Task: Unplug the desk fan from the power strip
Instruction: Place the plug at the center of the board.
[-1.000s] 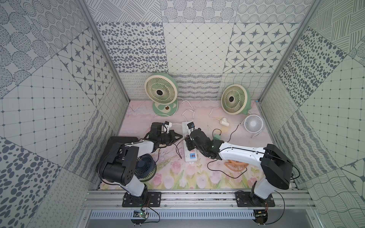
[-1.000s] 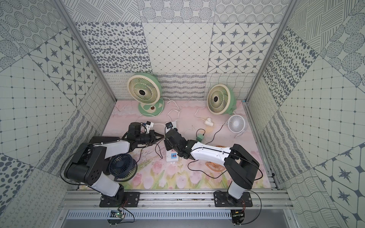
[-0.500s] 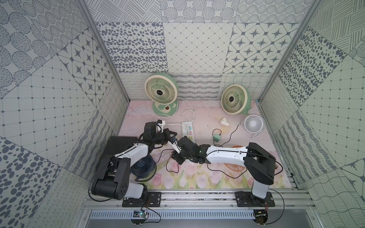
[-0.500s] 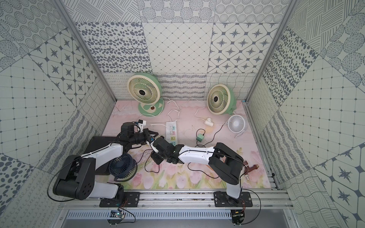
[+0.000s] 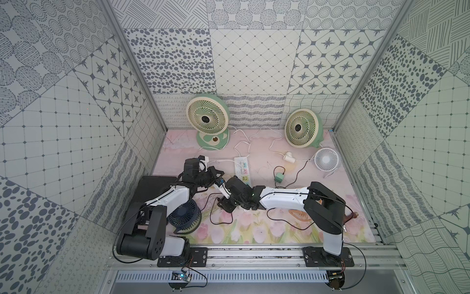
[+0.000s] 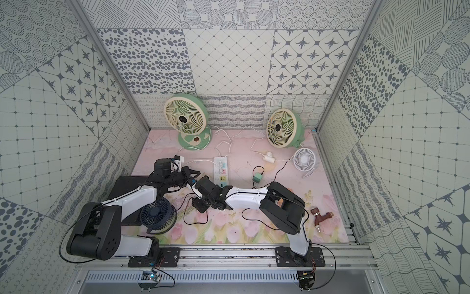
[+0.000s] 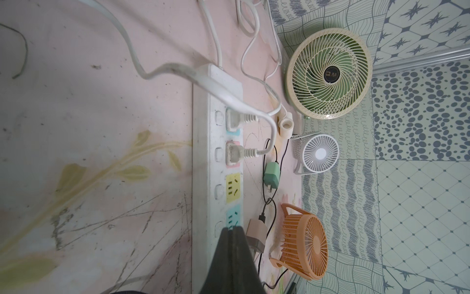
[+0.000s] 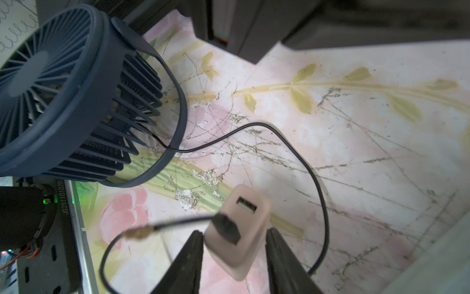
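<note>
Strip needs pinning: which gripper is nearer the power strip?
Left. The left gripper, shut, is just left of the power strip; the right gripper is away from it, open around a pink adapter.

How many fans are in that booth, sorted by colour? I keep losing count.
Green-and-cream fans: 2
White fan: 1
Navy blue fan: 1
Orange fan, mostly hidden under an arm in the top views: 1
Total: 5
</note>
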Robot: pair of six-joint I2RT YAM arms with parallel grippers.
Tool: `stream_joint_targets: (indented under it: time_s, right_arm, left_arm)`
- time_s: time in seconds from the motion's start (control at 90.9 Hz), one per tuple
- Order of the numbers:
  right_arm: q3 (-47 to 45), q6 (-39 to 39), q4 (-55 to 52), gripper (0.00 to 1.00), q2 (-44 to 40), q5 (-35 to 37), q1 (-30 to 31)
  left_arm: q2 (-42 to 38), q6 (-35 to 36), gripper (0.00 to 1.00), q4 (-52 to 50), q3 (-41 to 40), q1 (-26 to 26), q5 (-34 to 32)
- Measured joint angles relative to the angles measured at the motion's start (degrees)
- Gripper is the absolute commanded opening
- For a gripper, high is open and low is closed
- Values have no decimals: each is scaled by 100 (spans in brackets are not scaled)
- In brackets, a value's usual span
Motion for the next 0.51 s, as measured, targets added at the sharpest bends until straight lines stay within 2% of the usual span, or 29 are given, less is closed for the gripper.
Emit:
stream_joint_targets:
  time_s: [0.363,0.506]
  right_arm:
    - [-192,59,-44,52,-763,17,-553]
    - [-190,260,-92,49,-925,389,-782]
  left_arm:
    - [380,-61,0,101,0,11,179]
    - [605,-168,0,269,0,7,358]
